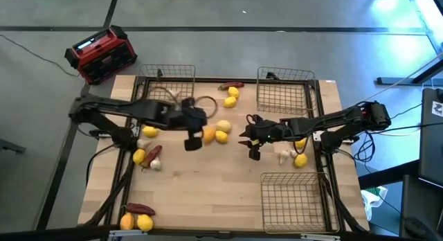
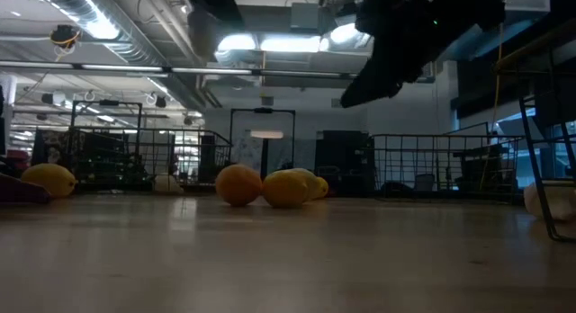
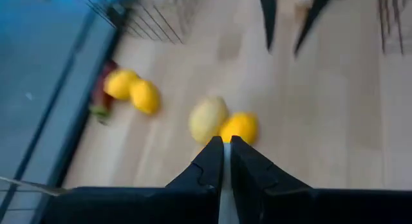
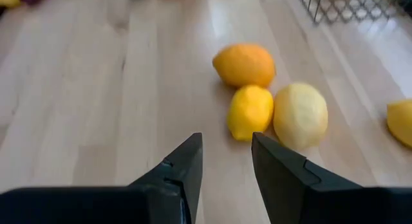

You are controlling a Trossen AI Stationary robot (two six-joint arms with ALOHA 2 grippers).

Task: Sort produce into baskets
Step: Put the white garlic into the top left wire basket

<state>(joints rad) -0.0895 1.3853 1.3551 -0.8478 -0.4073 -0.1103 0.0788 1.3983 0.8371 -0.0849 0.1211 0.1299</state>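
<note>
- Produce: three pieces lie touching near the middle of the desk – an orange fruit [image 1: 209, 135], a yellow lemon [image 1: 221, 136] and a paler lemon [image 1: 224, 126]. In the right wrist view their long axes run in differing directions; none stands upright.
- Other pieces sit scattered: a yellow fruit [image 1: 233, 92] beside a dark red pepper [image 1: 232, 84] at the far edge, its long axis along that edge; more at the left edge, the near-left corner and the right edge.
- Baskets: one at the far-left corner [image 1: 168, 78], one at the far-right corner [image 1: 282, 88], one at the near-right corner [image 1: 291, 199]; all grey wire mesh.
- Desk [image 1: 208, 192]: pale wood planks. A red and black box [image 1: 101, 54] stands on the floor off the far-left corner.
- Left gripper [image 1: 193, 143]: arm reaches in from the left edge; fingers closed, empty, moving high above the desk near the three-piece cluster.
- Right gripper [image 1: 249, 145]: arm reaches in from the right edge; fingers apart, holding nothing, pointing toward the cluster.
</note>
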